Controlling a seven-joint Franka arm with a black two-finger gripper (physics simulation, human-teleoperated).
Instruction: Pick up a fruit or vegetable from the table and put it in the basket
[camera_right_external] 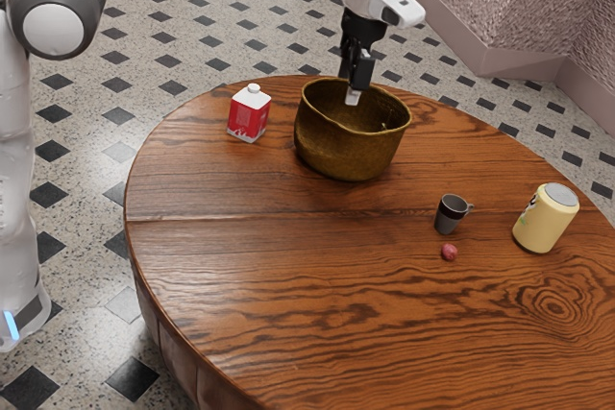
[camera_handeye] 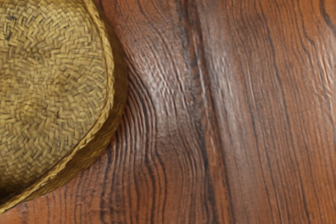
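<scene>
1. exterior view, progress: the small round pinkish-red item (camera_right_external: 449, 252), judged to be the fruit or vegetable, lay on the table (camera_right_external: 288, 276), near the cup (camera_right_external: 448, 215) and well apart from the basket (camera_right_external: 341, 149). pick-up and placement of this item both remained to be done.
2. exterior view, gripper: the gripper (camera_right_external: 353, 98) pointed down at the basket's opening. jaw opening could not be determined, nor whether anything was held. the next move, as judged, called for travel to the round item, with clearance from the basket rim and the cup.
3. exterior view, limits: the near wall hid most of the basket's floor. small pale marks on its inner wall could not be identified. tip height relative to the rim was hard to read, and the item's exact kind was uncertain.
4. wrist view, progress: the basket's woven interior and rim lay beside bare wood. no placed item could be confirmed in the visible part of the weave.
5. wrist view, limits: the basket was cut off at the frame edge, and a dark patch in the weave was unclear. jaw state could not be read here either.
</scene>
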